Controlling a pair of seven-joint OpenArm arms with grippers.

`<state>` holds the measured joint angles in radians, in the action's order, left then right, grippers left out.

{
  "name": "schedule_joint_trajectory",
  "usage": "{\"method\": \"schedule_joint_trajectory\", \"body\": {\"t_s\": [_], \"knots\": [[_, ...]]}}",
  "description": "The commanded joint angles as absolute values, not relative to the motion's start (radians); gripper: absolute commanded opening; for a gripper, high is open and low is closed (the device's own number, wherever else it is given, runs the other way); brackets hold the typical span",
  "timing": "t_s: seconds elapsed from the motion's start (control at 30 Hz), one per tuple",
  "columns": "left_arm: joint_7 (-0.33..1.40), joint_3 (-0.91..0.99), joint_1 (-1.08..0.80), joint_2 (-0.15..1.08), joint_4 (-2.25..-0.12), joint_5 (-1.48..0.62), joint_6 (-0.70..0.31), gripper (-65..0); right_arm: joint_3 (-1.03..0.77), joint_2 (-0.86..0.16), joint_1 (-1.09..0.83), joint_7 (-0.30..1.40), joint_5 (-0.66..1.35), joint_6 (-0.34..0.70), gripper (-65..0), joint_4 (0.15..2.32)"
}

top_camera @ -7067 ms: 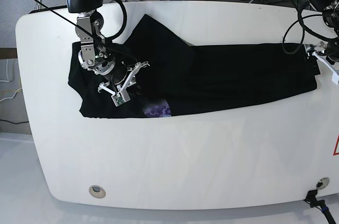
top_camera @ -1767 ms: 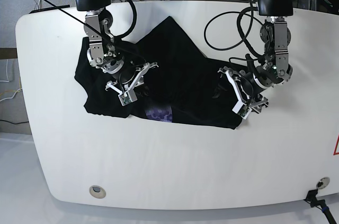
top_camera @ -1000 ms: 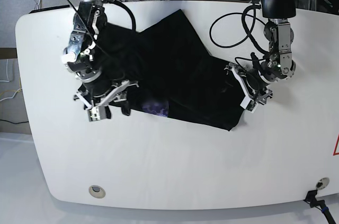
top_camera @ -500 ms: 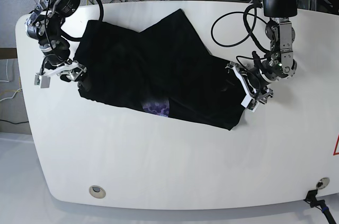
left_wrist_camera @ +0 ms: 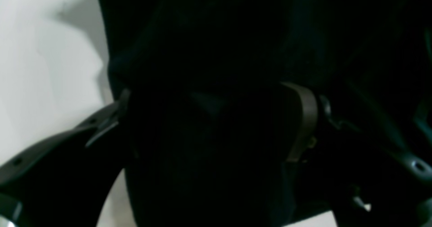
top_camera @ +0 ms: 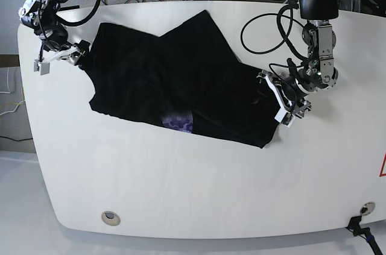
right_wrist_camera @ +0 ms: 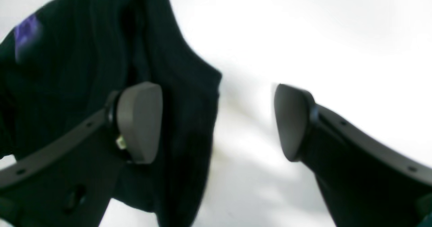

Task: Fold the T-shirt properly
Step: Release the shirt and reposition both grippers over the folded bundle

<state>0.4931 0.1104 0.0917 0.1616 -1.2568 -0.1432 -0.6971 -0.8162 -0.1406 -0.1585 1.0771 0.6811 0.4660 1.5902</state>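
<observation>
T-shirt [top_camera: 181, 80] lies on the table [top_camera: 199, 188], upper middle, running slantwise from the far left corner down to the near right. Black, bunched in overlapping layers; a peak of cloth points toward the far edge. A patch of purple print [top_camera: 178, 123] shows at the near hem. No neat rectangle yet: edges uneven and skewed. Judged partly folded at best, with squaring and the final folds left.

Left gripper [top_camera: 283, 101] sits at the shirt's right end. In the left wrist view its jaws stand wide with dark cloth filling the gap between the pads [left_wrist_camera: 303, 119]; cannot tell if the cloth is pinched or only lying there.

Right gripper [top_camera: 57, 59] hangs at the shirt's far left corner. Right wrist view: jaws wide apart, nothing between them, 1 finger [right_wrist_camera: 138, 119] over the cloth edge, the other [right_wrist_camera: 292, 119] over bare table.

Around: cables [top_camera: 265, 26] loop from the left arm over the table; 2 round fittings [top_camera: 109, 216] near the front edge. Nothing lies on the shirt. Loops could snag during a fold.
</observation>
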Motion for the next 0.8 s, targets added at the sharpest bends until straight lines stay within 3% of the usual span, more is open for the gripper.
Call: {"method": "schedule_joint_trajectory", "body": {"t_s": [0.0, 0.3, 0.77], "knots": [[0.533, 0.111, 0.094, 0.170, -1.262, -0.127, -0.698, -18.4, -0.817, -0.142, -0.157, 1.058, 0.702, 0.476, -15.0, 1.607], [0.533, 0.111, 0.082, 0.170, -1.262, -0.127, -0.698, -18.4, -0.722, -0.038, -0.150, 1.061, 0.702, 0.478, -15.1, 1.609], [0.533, 0.108, 0.056, 0.166, -1.273, -0.127, -0.698, -18.4, -0.674, 0.001, -0.107, 1.061, 0.702, 0.476, -15.6, 1.610]]}}
